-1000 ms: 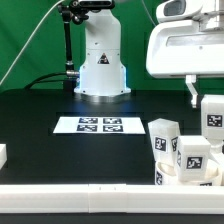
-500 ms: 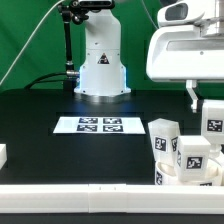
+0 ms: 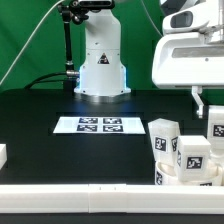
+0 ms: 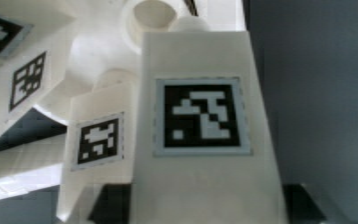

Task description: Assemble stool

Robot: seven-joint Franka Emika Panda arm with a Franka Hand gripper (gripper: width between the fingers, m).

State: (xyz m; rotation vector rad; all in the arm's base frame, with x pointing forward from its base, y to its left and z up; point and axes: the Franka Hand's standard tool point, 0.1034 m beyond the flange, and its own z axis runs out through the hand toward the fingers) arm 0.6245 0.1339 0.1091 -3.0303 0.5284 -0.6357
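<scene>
Exterior view. Finds the gripper (image 3: 212, 108) low by the worktop edge at the exterior view's right, clamped on one upright white stool leg (image 3: 216, 126). Places the remaining legs (image 3: 178, 150) bunched just beside it, at the near corner on that side, behind the border rail (image 3: 90, 190); judged grouped there for short reach. Records the marker board (image 3: 98, 125) flat mid-worktop, well apart. Cannot tell whether the held piece clears the surface.

Wrist view. Confirms the grip: dark fingertips (image 4: 105, 205) pressed on both flanks of the stool leg (image 4: 201, 110), closed to its width, holding nothing else. Judged gripped by the sides to keep it upright for fitting. Notes neighbouring tagged parts (image 4: 51, 100) just beside, contact not discernible.
</scene>
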